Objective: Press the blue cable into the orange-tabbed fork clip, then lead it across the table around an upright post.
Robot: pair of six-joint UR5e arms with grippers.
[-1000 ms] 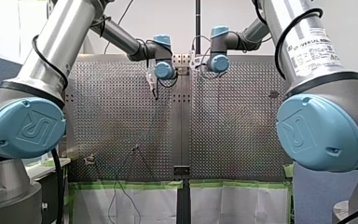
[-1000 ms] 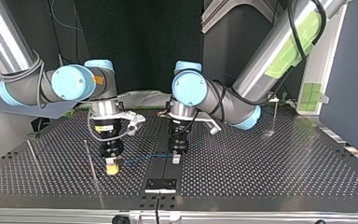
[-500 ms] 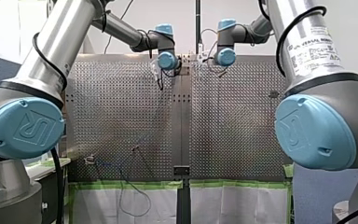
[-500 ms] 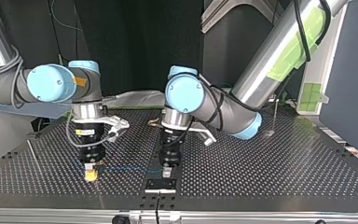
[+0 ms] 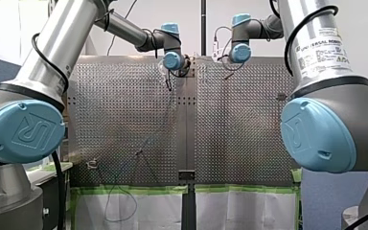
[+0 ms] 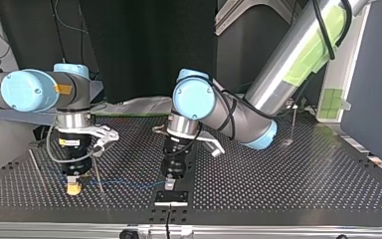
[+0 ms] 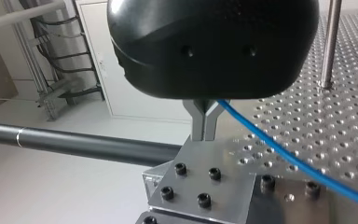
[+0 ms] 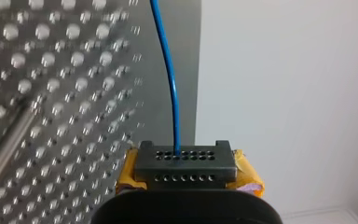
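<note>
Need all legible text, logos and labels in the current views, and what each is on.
"UNIVERSAL ROBOT", cut off: white label on my right arm, front view; its smaller lines are blurred.
"UR" logo: blue joint cap of my left arm; also on my right arm's blue cap.
Small sticker below my right arm's wrist, top view: too small to read.

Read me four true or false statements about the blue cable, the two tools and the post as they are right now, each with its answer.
1. The blue cable runs from my right tool to my left tool. True.
2. My left tool is open. False: its metal fingers are shut on the cable.
3. My right tool has yellow pads. True.
4. The two tools touch each other. False: they are apart, and in the top view a thin post stands between them.
</note>
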